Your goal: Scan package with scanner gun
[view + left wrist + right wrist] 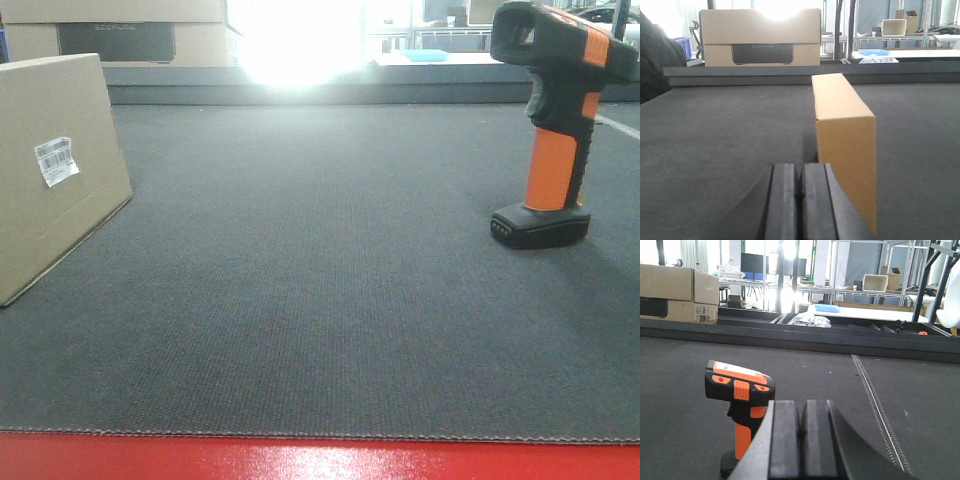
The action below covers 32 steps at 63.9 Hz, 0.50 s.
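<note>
Left gripper (800,200) closed, empty, near package (845,145) | right gripper (801,440) closed, empty, near scanner gun (740,405)

Strong backlight is seen in all three views. In the front view, a blown-out white glare (300,40) is spread over the far edge of the dark mat (330,300), and detail there is washed out. Soft shadow is cast beside the scanner gun (555,125). The near fingers (812,205) are rendered dark and slightly blurred.
</note>
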Motion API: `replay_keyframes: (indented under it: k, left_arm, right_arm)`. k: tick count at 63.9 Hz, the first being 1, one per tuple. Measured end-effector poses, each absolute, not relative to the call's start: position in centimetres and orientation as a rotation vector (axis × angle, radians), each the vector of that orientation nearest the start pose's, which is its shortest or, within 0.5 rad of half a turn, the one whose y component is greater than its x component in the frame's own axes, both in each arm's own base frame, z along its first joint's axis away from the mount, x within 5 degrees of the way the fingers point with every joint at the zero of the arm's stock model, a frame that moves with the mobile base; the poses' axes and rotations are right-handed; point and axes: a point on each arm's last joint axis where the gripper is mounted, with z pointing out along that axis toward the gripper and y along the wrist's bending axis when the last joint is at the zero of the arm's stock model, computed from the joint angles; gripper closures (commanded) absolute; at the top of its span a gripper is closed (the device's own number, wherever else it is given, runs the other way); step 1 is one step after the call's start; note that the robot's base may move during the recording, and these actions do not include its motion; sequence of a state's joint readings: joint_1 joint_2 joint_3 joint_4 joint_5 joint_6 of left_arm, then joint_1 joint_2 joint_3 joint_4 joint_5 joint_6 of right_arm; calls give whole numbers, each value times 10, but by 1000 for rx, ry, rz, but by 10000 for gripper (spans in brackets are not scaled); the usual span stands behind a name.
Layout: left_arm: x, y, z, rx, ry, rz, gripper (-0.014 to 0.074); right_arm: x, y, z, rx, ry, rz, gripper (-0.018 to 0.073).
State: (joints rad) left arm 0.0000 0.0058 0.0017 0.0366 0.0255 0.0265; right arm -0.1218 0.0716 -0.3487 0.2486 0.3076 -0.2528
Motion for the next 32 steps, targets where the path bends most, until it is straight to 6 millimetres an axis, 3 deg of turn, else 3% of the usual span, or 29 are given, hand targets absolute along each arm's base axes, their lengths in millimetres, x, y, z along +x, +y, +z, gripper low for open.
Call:
replay_keyframes:
  k: [32]
  left_arm:
    - [57,0,210,47,1516,51,707]
  right_arm:
    - [39,2,297,20,1505,-54,713]
